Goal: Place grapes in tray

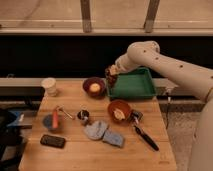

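Observation:
My gripper (111,73) hangs above the left wall of the green tray (138,85), at the far right of the wooden table. It is shut on the grapes (110,81), a small dark reddish bunch dangling just below the fingers. The bunch hangs over the tray's left rim, right beside the maroon bowl (94,87). My white arm reaches in from the right, above the tray.
The maroon bowl holds a yellow ball. An orange bowl (119,110) sits in front of the tray, with a black utensil (145,136) to its right. Blue cloths (103,133), a small can (83,116), a white cup (49,86) and a black slab (53,141) lie to the left.

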### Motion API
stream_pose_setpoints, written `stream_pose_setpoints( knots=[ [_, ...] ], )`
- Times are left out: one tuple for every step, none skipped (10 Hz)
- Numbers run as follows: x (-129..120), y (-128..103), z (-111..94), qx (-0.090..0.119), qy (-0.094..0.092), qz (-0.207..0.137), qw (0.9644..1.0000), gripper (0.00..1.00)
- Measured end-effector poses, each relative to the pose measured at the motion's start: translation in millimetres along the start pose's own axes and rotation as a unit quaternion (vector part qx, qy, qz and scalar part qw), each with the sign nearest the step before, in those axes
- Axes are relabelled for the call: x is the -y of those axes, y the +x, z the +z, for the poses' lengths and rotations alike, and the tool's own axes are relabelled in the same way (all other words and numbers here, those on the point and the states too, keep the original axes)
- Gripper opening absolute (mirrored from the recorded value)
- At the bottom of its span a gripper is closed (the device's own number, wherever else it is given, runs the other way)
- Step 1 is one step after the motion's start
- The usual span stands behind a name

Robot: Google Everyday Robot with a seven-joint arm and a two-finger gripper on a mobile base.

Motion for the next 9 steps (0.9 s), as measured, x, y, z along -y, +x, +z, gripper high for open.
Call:
stream_pose_setpoints(
  knots=[
    [13, -2, 0, 0.006, 0.003, 0.011, 0.9999, 0.00],
    [35, -3, 0, 0.015, 0.006, 0.033, 0.9993, 0.00],
    [47, 0, -2, 0.018, 0.010, 0.043, 0.9989, 0.00],
    [44, -1, -2, 0.018, 0.008, 0.042, 0.9989, 0.00],
    [42, -2, 0, 0.018, 0.006, 0.041, 0.9990, 0.00],
    [43, -2, -1, 0.018, 0.007, 0.042, 0.9989, 0.00],
    [45, 0, -1, 0.018, 0.008, 0.044, 0.9989, 0.00],
    [44, 0, 0, 0.017, 0.008, 0.043, 0.9989, 0.00],
    [45, 0, 1, 0.016, 0.009, 0.050, 0.9986, 0.00]
  ],
)
